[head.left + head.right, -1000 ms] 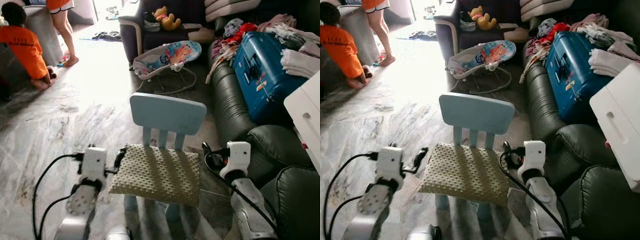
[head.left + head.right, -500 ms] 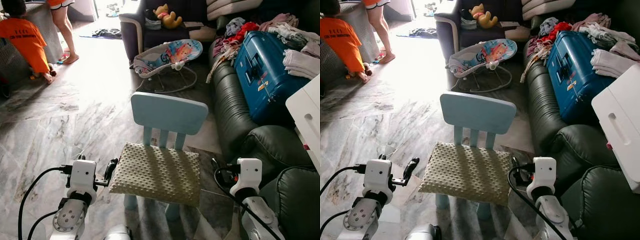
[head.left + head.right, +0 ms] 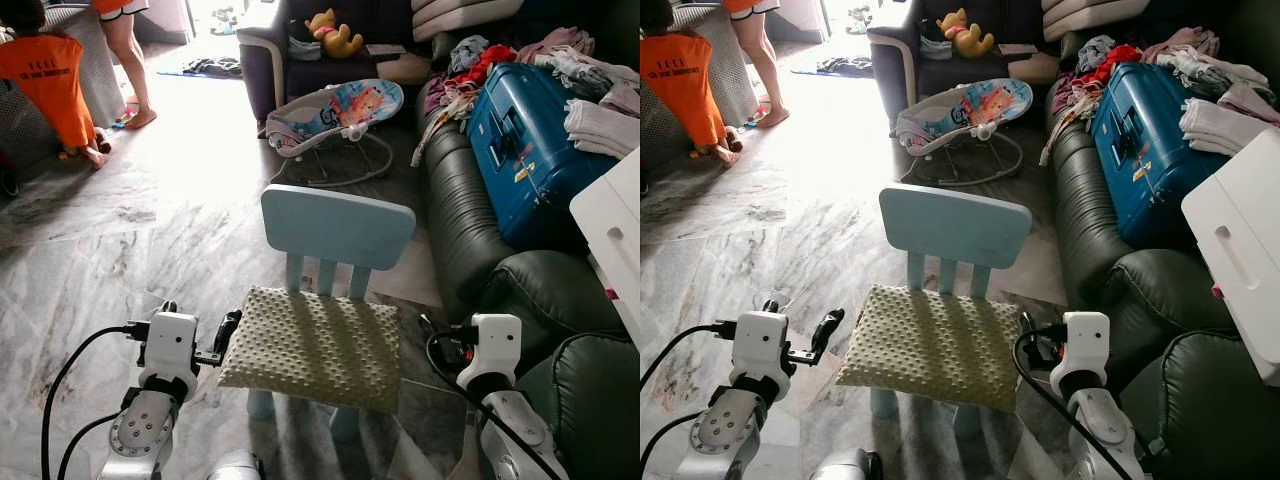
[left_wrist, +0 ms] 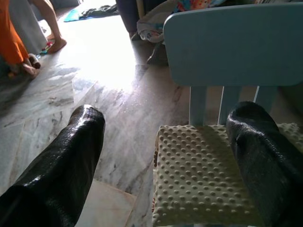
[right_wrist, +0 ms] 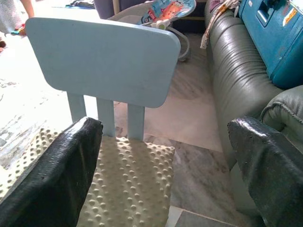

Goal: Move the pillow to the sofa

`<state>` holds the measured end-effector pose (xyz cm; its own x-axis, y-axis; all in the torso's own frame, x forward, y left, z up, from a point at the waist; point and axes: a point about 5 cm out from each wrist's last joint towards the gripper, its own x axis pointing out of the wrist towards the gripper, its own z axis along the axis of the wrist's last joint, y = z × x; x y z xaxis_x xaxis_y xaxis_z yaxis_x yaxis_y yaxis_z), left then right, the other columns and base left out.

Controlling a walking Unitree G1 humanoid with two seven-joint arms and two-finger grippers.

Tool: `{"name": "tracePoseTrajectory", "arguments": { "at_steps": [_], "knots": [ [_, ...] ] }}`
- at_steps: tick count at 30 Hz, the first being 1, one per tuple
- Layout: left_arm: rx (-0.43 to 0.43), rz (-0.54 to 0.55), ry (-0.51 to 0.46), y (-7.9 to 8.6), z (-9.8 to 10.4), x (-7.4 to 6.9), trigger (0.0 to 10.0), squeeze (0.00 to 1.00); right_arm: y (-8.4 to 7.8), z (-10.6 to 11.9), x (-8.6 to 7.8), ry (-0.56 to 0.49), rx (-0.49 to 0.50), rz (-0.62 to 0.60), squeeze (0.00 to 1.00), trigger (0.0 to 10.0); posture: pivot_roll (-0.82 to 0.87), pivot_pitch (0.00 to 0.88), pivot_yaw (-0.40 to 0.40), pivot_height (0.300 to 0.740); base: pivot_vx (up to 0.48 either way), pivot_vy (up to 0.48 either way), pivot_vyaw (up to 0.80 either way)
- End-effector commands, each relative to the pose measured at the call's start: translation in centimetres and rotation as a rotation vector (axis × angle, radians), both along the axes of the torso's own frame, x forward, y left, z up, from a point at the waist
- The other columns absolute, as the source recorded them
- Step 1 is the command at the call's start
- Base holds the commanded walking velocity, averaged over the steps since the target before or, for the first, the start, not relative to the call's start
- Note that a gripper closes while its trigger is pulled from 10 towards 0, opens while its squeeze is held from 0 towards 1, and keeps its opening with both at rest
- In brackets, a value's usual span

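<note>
strong daylight glares off the marble floor [image 3: 190, 170]; the sofa [image 3: 480, 230] side sits dim, frames sharp.

Head stereo looks down-forward at chair [image 3: 337, 228]; both wrist views face it close, low.

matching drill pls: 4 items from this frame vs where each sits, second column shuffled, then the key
Items:
1. pillow
2. blue suitcase
3. yellow plush toy
4. baby bouncer

Places:
A. on the floor beyond the chair
B. on the seat of the light blue chair
C. on the dark armchair at the far end
D. lying on the green sofa among clothes

Pairs: 1-B, 2-D, 3-C, 4-A
</note>
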<state>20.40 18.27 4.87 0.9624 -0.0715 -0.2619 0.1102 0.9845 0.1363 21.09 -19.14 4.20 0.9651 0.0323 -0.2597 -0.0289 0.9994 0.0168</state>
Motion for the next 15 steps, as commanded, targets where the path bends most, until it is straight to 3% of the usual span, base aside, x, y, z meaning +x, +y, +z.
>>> {"name": "tracePoseTrajectory", "arguments": {
  "at_steps": [1, 9, 15],
  "knots": [
    [0.008, 0.010, -0.013, 0.12, 0.41, 0.22, 10.0, 0.00, -0.01, 0.31, 0.03, -0.004, -0.003, -0.005, 0.00, 10.0, -0.01, 0.000, -0.025, 0.740, 0.000, 0.000, 0.00],
    [0.010, 0.012, -0.018, 0.13, 0.47, 0.38, 10.0, 0.00, 0.01, 0.35, 0.06, -0.003, -0.004, 0.001, 0.00, 10.0, -0.01, 0.000, -0.025, 0.740, 0.000, 0.000, 0.00],
    [0.013, 0.006, -0.024, -0.07, 0.57, 0.47, 10.0, 0.00, 0.02, 0.35, 0.09, -0.003, -0.002, 0.000, 0.00, 10.0, -0.01, 0.000, -0.025, 0.715, 0.000, 0.000, 0.00]
  ]
}}
